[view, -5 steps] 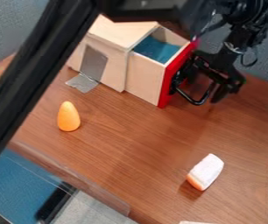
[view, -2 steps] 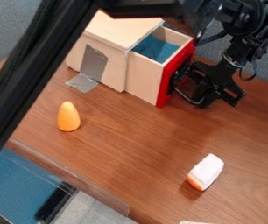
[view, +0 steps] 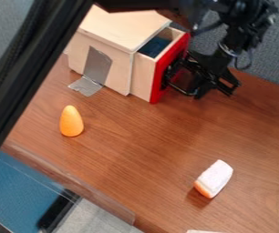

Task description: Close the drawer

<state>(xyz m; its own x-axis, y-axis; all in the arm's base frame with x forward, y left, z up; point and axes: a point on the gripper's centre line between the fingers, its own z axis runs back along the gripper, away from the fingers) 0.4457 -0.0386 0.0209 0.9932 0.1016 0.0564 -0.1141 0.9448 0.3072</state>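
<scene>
Evidently, closure was only partial. Seen from across the room, the wooden drawer [view: 143, 81] lay at the upper middle of the tabletop [view: 136, 145], its rear within the cabinet [view: 119, 66] and its front portion projecting. The red front panel [view: 166, 73] stood apart from the cabinet, with some dark blue interior [view: 155, 46] exposed between them. The black tool [view: 211, 86] was just beside the panel's outer face; whether it was spread or pressed together could not be told. What was left, by my judgement, was further inward travel until the panel met the cabinet. The orange egg-shaped object [view: 71, 122] and the white-and-orange block [view: 214, 178] were well apart from the drawer, apparently clear of its path.
</scene>
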